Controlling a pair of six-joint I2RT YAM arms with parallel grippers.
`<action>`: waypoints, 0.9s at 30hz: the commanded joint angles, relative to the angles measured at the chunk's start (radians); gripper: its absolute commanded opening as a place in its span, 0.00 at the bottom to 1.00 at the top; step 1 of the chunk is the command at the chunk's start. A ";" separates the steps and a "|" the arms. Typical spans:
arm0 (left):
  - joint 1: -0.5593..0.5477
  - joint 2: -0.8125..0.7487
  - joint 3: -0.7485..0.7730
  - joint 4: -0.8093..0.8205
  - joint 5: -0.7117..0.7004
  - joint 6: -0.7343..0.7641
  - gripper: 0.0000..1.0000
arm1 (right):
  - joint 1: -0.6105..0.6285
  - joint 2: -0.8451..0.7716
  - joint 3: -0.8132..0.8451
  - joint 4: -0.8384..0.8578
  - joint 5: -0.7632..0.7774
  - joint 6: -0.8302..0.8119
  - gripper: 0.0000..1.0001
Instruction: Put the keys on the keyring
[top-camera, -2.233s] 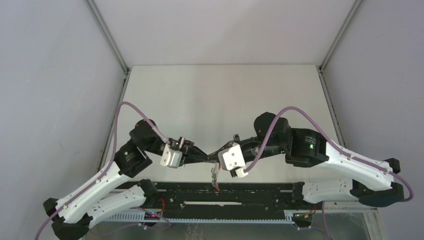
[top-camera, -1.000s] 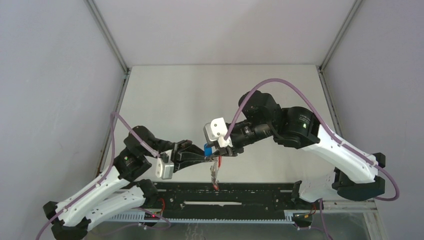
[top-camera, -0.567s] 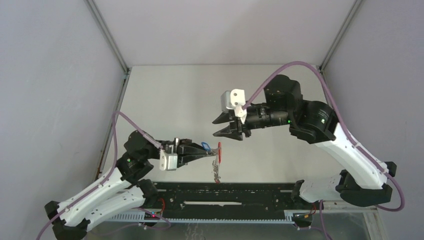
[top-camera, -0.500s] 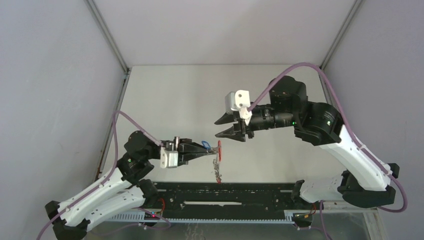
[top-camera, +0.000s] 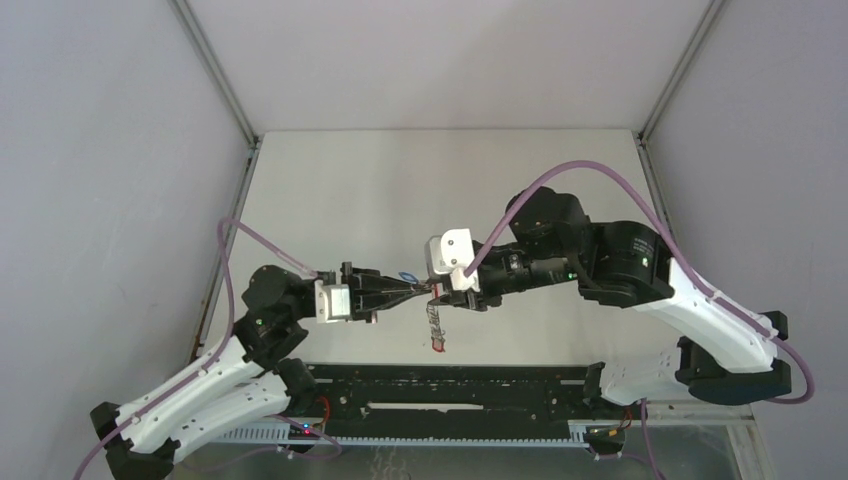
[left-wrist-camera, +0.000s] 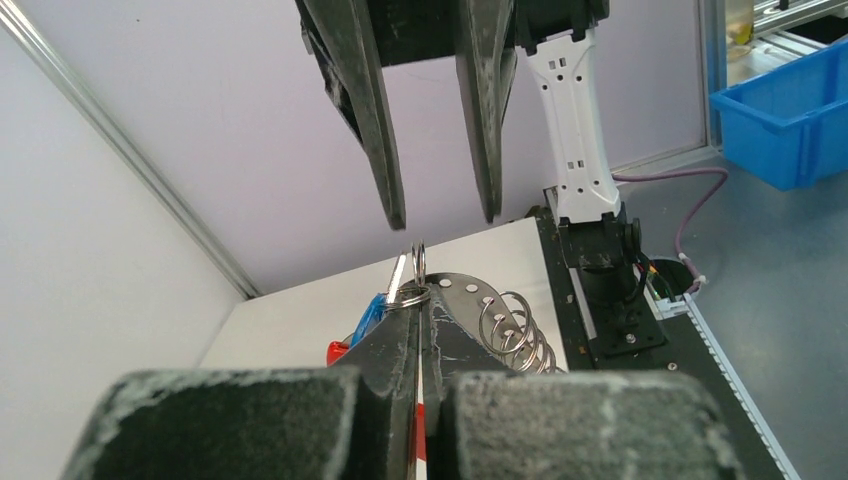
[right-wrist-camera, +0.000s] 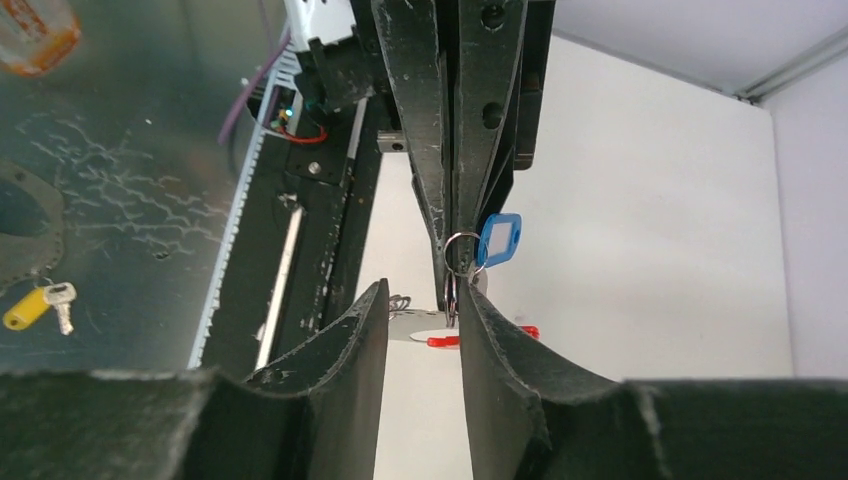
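My left gripper is shut on the keyring, a silver holed plate with a chain of small rings hanging below it. A red part shows under the plate; I cannot tell band from tag. The blue-tagged key hangs from a small ring at the left fingertips. My right gripper is open, its fingers on either side of that small ring, tip to tip with the left gripper. It also shows in the left wrist view.
The black rail with the arm bases runs along the near table edge, just below the hanging rings. A yellow-tagged key lies on the dark surface beyond that rail. Grey walls enclose the white table.
My right gripper was raised and away over the table; it has come back down to the left gripper's tip, still open. The left gripper has shifted slightly, still holding the keyring.
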 joint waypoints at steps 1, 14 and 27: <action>-0.004 -0.016 0.000 0.011 -0.018 -0.005 0.00 | 0.035 0.024 0.018 -0.031 0.124 -0.060 0.39; -0.003 -0.014 0.008 -0.034 -0.005 0.014 0.00 | 0.069 0.064 0.043 -0.045 0.235 -0.092 0.27; -0.003 0.001 0.014 -0.036 -0.017 -0.003 0.00 | 0.103 0.032 0.000 0.024 0.341 -0.102 0.32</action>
